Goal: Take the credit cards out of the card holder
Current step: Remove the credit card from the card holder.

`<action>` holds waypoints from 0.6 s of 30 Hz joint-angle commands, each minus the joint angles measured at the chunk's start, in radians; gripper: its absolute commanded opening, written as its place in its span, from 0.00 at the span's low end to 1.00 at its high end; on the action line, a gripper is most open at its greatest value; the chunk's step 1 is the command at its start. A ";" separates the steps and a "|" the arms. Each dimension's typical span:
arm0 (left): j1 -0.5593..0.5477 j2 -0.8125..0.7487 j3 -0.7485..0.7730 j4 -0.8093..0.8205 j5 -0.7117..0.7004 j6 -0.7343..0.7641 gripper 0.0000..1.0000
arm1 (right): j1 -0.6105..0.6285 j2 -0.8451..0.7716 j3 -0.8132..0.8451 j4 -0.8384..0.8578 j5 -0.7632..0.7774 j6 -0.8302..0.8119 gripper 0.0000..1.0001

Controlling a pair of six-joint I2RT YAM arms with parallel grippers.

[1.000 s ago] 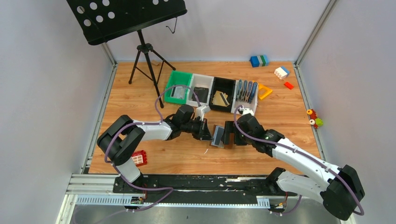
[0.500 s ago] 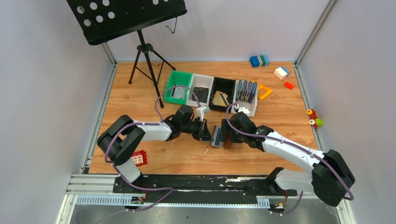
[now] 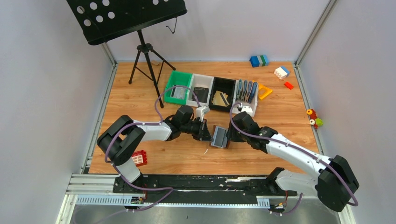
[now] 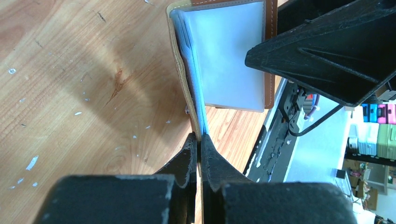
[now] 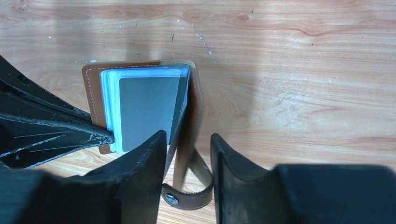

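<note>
Left gripper (image 4: 200, 141) pinches the card holder (image 5: 195, 107) by its edge; right gripper (image 5: 187, 138), spread astride its cover, should shift onto the grey card (image 5: 147, 107).

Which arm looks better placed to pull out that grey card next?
Right, probably. The right end effector is open astride the card holder at one edge, right beside the grey card. The left end effector is shut on the holder's other edge, steadying it.

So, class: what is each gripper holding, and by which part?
The left gripper pinches the card holder by one cover's edge; the right gripper only straddles the other cover.
</note>
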 commanded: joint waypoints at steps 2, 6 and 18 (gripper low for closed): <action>0.000 -0.013 0.006 0.031 0.001 0.017 0.03 | 0.000 -0.015 -0.021 0.018 -0.005 -0.005 0.29; 0.001 -0.004 0.007 0.035 0.005 0.012 0.05 | -0.005 -0.002 -0.028 0.006 0.003 -0.005 0.22; 0.015 0.086 -0.014 0.209 0.120 -0.100 0.53 | -0.012 -0.060 -0.122 0.108 -0.092 -0.012 0.00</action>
